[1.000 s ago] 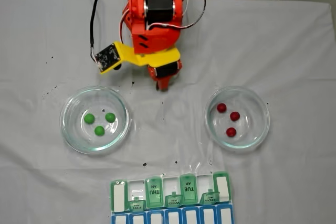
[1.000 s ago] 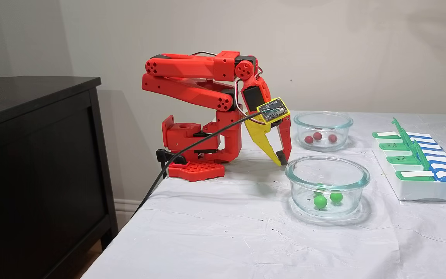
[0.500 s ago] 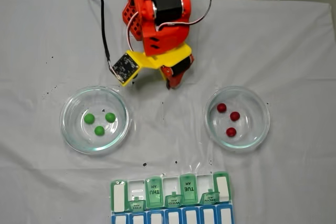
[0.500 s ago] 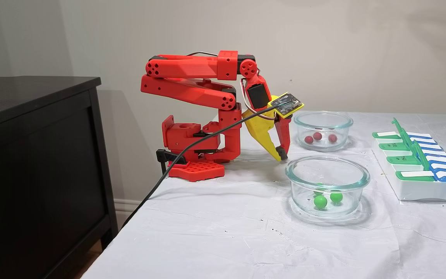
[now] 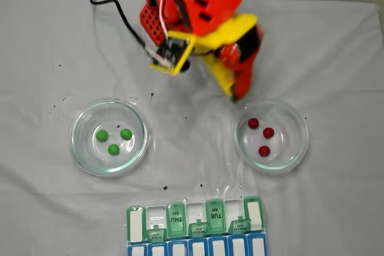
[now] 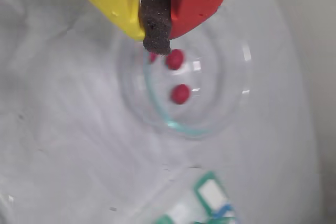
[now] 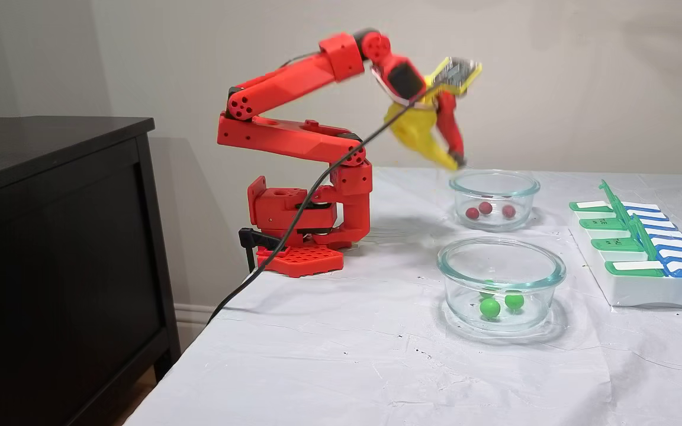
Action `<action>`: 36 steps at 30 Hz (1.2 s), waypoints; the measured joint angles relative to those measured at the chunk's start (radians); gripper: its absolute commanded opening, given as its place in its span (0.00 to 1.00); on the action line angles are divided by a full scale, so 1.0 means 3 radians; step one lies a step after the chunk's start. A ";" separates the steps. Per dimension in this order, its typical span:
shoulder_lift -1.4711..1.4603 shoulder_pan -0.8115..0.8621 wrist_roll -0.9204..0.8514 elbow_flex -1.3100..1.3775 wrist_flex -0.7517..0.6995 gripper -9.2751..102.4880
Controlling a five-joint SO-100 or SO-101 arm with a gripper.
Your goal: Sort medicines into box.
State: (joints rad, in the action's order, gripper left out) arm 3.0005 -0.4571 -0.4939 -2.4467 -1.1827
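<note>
Medicines sit in two glass bowls on the white tablecloth [image 5: 48,34]: three red balls [image 5: 263,132] in the bowl on the right [image 5: 300,148] of the top-down fixed view, three green balls [image 5: 114,139] in the bowl on the left [image 5: 81,154], and none yet in the pill organizer [image 5: 195,223] at the near edge, where several green lids stand raised. Our gripper [image 5: 235,95] hangs above the table just beyond the far rim of the red bowl; in the side fixed view it [image 7: 457,163] is above that rim, not inside. The wrist view shows the yellow and red fingers pressed together on their dark foam pad [image 6: 155,27], with nothing pinched. We judge the step in hand to be the reach for a red ball. To do it well, we should spread the fingers before descending, come down over the bowl's centre so the tips clear the glass wall, and pick the ball lying most apart from the others. The balls are round and will probably roll away from a glancing touch, so we should straddle one squarely and close slowly.
</note>
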 measured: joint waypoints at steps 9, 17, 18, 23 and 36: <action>-0.1529 -0.0389 0.0256 0.1237 -0.0005 0.08; -0.2117 -0.0665 0.0716 0.1800 -0.0184 0.08; -0.2194 -0.0706 0.0767 0.1841 -0.0220 0.08; -0.2398 -0.0813 0.0966 0.1866 -0.0169 0.08; -0.2598 -0.0685 0.1038 0.1713 0.0087 0.12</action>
State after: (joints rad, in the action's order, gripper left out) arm 2.2212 -0.6627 -0.1825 -1.9328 -1.1566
